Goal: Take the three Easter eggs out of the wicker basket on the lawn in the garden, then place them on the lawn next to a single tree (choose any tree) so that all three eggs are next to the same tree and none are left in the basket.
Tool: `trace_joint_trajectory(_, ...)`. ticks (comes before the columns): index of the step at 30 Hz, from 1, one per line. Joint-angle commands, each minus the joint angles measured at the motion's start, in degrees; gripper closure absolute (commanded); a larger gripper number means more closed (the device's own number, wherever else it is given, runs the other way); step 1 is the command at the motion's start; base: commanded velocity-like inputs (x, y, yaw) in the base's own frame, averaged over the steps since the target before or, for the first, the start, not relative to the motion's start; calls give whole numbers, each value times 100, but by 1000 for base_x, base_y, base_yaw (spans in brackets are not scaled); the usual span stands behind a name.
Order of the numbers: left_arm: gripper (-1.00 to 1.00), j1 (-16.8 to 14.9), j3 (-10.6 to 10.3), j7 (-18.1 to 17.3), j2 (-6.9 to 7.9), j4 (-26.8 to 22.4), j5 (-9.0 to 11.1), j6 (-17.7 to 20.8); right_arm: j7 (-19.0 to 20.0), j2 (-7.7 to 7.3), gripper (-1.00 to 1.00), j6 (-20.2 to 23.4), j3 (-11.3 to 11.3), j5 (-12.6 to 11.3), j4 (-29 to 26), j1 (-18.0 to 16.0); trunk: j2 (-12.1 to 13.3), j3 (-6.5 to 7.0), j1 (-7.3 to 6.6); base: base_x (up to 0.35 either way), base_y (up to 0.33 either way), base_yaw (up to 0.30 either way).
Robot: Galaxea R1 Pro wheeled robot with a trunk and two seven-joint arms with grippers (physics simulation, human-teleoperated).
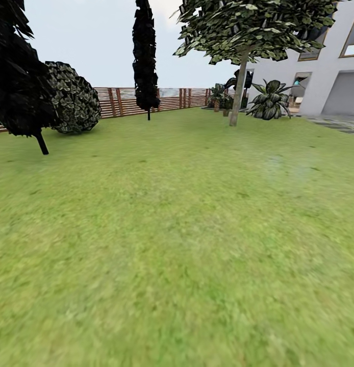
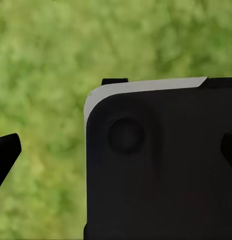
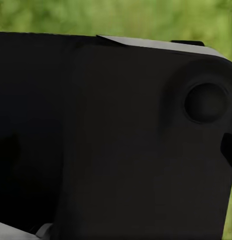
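Setting: green lawn [image 1: 177, 244] is spreading across the garden in the head view, patchy and slightly blurred, with a brown slat fence [image 1: 131, 100] running along the far edge.
Far left: a dark narrow tree [image 1: 16, 76] is leaning over the grass, with a round leafy bush [image 1: 75, 99] just beside it.
Centre: a second dark columnar tree [image 1: 145, 56] is standing in front of the fence.
Right of centre: the tree [image 1: 239, 84] with the bare grey-tan trunk is rising well ahead, its blocky green canopy spreading overhead; it is looking like a fair candidate for the eggs.
Far right: spiky low plants [image 1: 270, 100] are sitting near a pale house wall [image 1: 320, 76], with grey paving beyond.
Basket and eggs: I cannot say from these pictures where they are lying; the robot is apparently travelling.
Left gripper: a dark fingertip [image 2: 5, 157] is showing over grass beside a black body panel [image 2: 161, 165]; how wide the gripper is standing I cannot tell, and nothing is visibly held.
Right gripper: a black body panel [image 3: 116, 135] is blocking the wrist view; its opening and load I cannot tell.
Risk: heading on across open grass may be carrying the robot away from the basket, since nothing here is marking its position.
Risk: mistaking a columnar tree for the chosen one could scatter the eggs between trees.
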Motion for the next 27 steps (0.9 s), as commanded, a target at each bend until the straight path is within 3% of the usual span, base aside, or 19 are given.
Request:
trace_joint_trajectory(1, -100, -3, -3, 4, -1, 3, -3, -20, -5, -2, -100, -9, 37, -3, -4, 1, -2, -4, 2, 232, 0, 0)
trace_joint_trajectory(27, -100, -3, -9, 4, 1, -1, -3, -39, -18, -3, -100, -9, 36, -5, -7, 1, -2, -4, 2, 231, 0, 0)
